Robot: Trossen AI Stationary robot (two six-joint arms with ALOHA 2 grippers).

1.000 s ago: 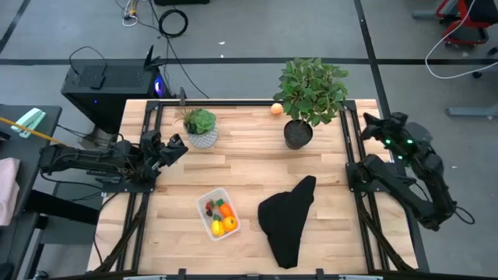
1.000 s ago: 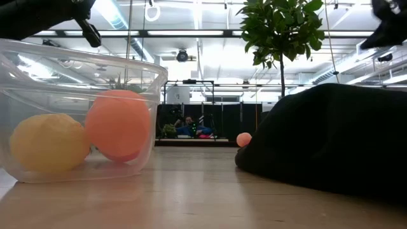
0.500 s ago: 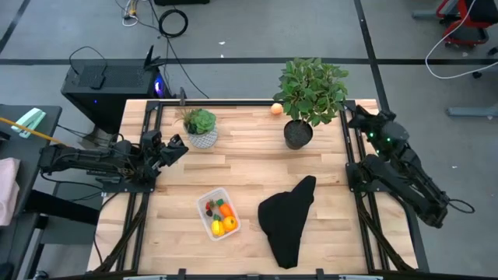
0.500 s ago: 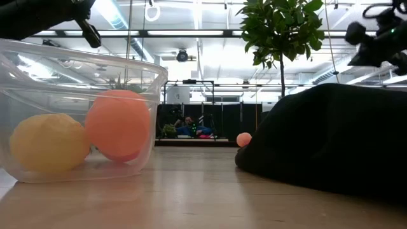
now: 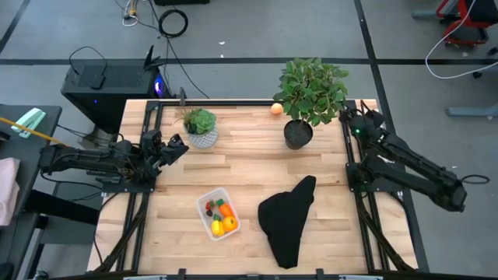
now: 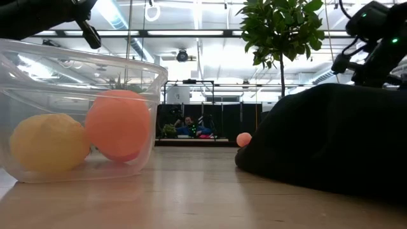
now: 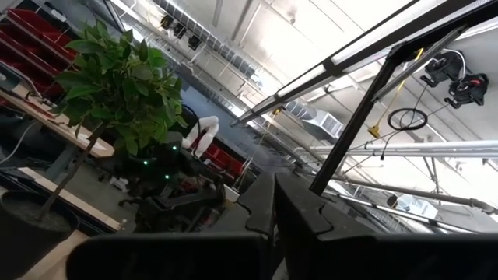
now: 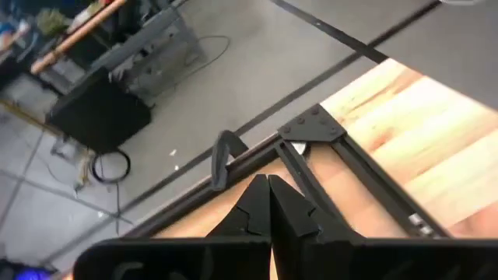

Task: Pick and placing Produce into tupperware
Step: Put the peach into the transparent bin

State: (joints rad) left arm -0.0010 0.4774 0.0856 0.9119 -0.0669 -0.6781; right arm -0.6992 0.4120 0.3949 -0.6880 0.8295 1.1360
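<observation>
Tupperware (image 5: 218, 213) holds produce (image 5: 222, 217); one peach piece (image 5: 276, 109) outside

The left gripper (image 5: 179, 145) waits at the table's left edge, jaws closed; the right gripper (image 5: 348, 114) hangs over the far right corner, jaws closed.

one tupperware (image 5: 217, 213); two potted plants (image 5: 313, 97); one black cloth (image 5: 287, 219); one loose orange produce (image 5: 276, 109).

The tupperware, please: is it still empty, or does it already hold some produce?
Partly filled: the tupperware has no lid and holds several small orange, yellow and red pieces of produce.
</observation>
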